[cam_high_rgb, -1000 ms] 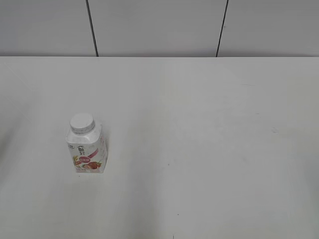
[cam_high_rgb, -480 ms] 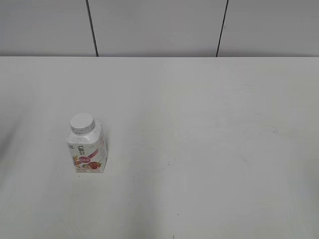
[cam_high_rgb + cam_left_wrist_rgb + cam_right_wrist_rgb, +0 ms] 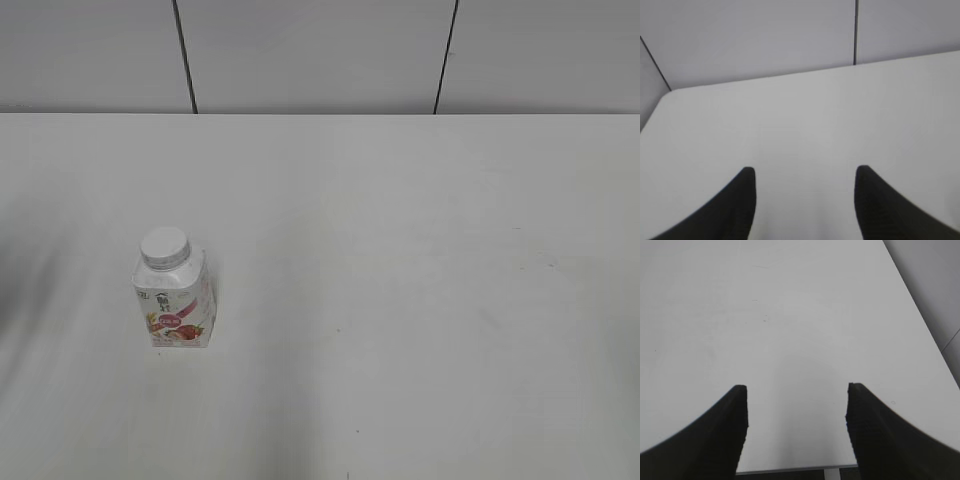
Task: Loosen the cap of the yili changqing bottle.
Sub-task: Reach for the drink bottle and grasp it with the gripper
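The yili changqing bottle (image 3: 174, 296) is seen upright on the white table (image 3: 400, 300) in the exterior view, in the left half of the tabletop and toward the near edge. The cap (image 3: 164, 247) is seated on the bottle's neck, white, ribbed at the rim. The pink-red label with strawberries faces the camera side. Nothing is touching the bottle — bare table surface is seen all around it. Behind the bottle, at the far edge of the table, a grey panelled wall (image 3: 320, 50) is seen, with two dark vertical seams.

No arm or gripper is seen in the exterior view; only a faint shadow lies on the table left of the bottle, at the frame edge.

Left gripper (image 3: 805, 172): both dark fingers (image 3: 735, 205) are seen in the left wrist view, spread apart, nothing between them — jaws released, nothing grasped. Only bare table and the wall behind it are framed; the bottle is not seen from this camera.

Right gripper (image 3: 796, 389): dark ribbed fingers (image 3: 875, 435) are held wide apart in the right wrist view, nothing held. It is positioned over bare table near an edge of the tabletop, well away from the bottle, which is not in this view either.
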Available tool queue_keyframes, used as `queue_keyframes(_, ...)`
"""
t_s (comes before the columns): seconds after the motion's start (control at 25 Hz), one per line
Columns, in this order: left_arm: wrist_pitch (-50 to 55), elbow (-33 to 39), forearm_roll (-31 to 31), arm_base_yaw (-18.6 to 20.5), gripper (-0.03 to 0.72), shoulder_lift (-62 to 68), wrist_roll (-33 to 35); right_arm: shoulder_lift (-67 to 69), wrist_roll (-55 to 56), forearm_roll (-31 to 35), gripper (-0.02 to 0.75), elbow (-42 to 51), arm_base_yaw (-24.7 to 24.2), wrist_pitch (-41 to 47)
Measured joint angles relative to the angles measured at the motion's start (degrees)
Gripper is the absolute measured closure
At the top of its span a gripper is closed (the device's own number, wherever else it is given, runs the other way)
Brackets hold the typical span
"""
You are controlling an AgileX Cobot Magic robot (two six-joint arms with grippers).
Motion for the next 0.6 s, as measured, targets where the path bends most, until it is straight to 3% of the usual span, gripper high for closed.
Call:
queue_keyframes(0.28, -11.2, 0.0, 19.5, 1.4, 0.29, 9.0, -10.6, 0.0, 0.0, 0.0, 0.244, 0.0, 0.0, 0.0)
queue_keyframes(0.48, -22.5, -2.1, 36.2, 9.3, 0.29, 16.9, -20.8, 0.0, 0.0, 0.0, 0.244, 0.0, 0.0, 0.0)
queue_keyframes(0.6, -30.3, -6.1, 51.2, 14.7, 0.29, 22.2, -25.4, 0.0, 0.0, 0.0, 0.244, 0.0, 0.0, 0.0)
